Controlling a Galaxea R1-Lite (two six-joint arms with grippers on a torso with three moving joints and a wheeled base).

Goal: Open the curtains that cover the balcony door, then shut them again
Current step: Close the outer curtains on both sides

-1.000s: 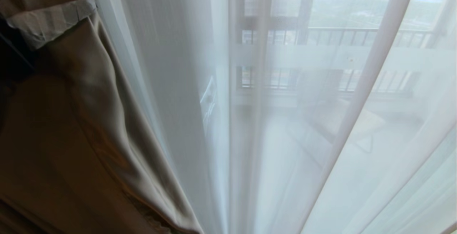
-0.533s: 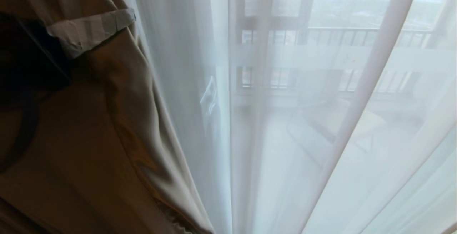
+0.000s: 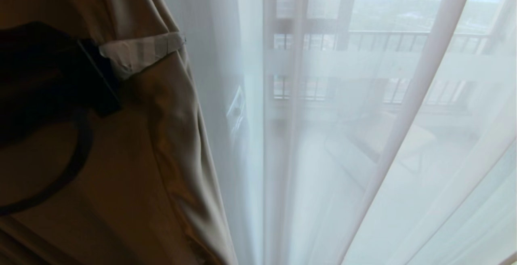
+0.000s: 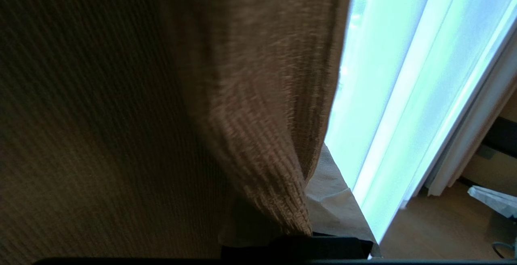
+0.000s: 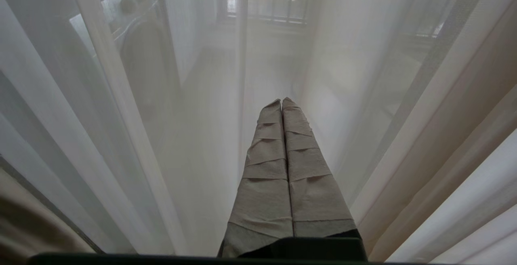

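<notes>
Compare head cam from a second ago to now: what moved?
The left claw, shut on the edge of the beige curtain, has carried it toward the right of the head view, spreading it further over the white sheer. The grip has not changed. The sheer, the balcony door behind it and the right claw, shut and parked in front of the sheer, stayed put.

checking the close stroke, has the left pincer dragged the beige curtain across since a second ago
Yes. The left pincer, shut on the beige curtain, has carried its edge rightward, toward the balcony door frame, which stayed put behind the sheer.
</notes>
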